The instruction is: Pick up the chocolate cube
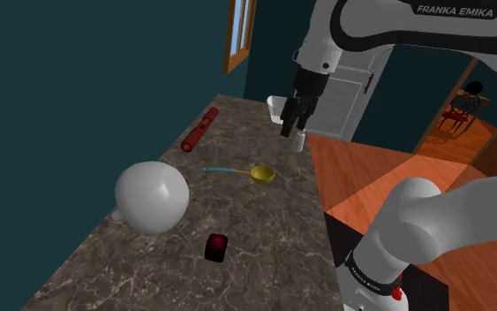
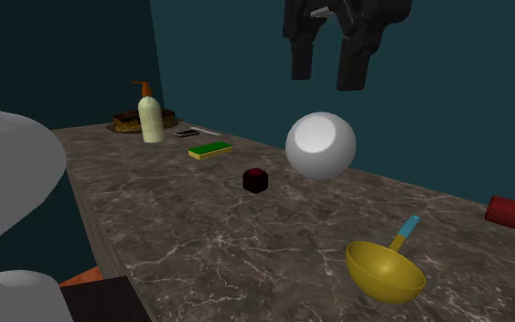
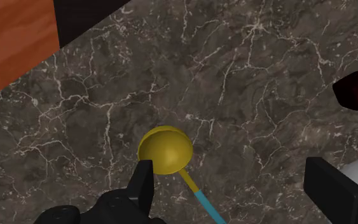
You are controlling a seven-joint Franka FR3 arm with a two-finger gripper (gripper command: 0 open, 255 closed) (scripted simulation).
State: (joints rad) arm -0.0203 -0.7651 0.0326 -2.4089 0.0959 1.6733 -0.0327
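Observation:
The chocolate cube (image 1: 216, 247) is a small dark cube with a deep red sheen, lying on the marble counter (image 1: 264, 221) near its front. It also appears in the second exterior view (image 2: 256, 180) and off to one side of the fingers in the wrist view (image 3: 357, 90). My black gripper (image 1: 292, 131) hangs high above the counter's far part, well away from the cube. Its fingers stand apart with nothing between them (image 2: 327, 80). In the wrist view the gripper (image 3: 234, 191) looks straight down on a yellow ladle (image 3: 165, 150).
A white sphere (image 1: 152, 196) rests close to the cube. The yellow ladle (image 1: 262, 174) has a blue handle. A red cylinder (image 1: 199, 129) lies by the wall. A soap bottle (image 2: 151, 114) and green sponge (image 2: 210, 150) sit at the counter's end. Orange floor (image 1: 370, 177) borders the counter edge.

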